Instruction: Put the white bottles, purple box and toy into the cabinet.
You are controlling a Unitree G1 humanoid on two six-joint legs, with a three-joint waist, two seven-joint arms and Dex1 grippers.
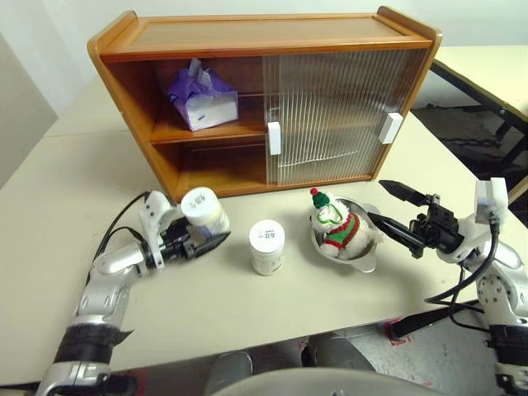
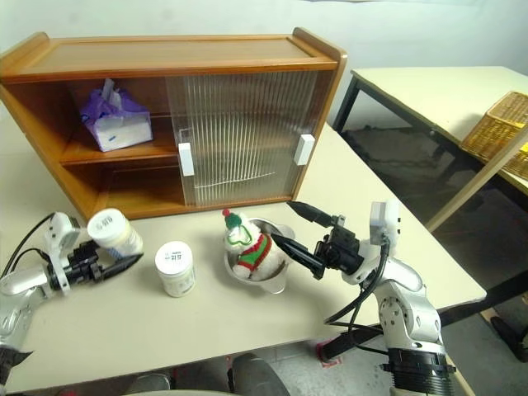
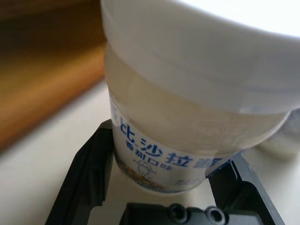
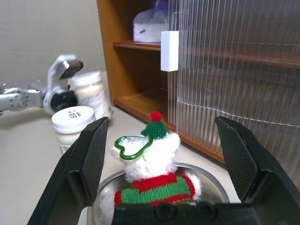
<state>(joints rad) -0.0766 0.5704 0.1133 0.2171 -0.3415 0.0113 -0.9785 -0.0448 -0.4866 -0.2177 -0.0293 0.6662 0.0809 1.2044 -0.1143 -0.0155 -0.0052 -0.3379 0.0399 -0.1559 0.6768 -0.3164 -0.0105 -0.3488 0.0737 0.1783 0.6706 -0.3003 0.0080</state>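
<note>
A: From the head camera, where is everything?
B: The purple box [image 1: 203, 99] lies on the cabinet [image 1: 264, 37] shelf, at ten o'clock. One white bottle [image 1: 267, 246] stands on the table [image 1: 74, 190] at centre; the toy [image 1: 336, 228] sits in a steel bowl [image 1: 367, 262] at its three o'clock.

A: Left wrist camera?
B: The left gripper [image 3: 164, 187] brackets the other white bottle [image 3: 197, 103]; it's clamped.

A: Right wrist?
B: The right gripper [image 4: 166, 154] is spread wide, released, with the toy beyond its fingertips.

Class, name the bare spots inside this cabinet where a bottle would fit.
The cabinet's lower shelf is bare where the doors leave it open. The upper shelf beside the purple box has a narrow free strip; the doors cover the rest.
</note>
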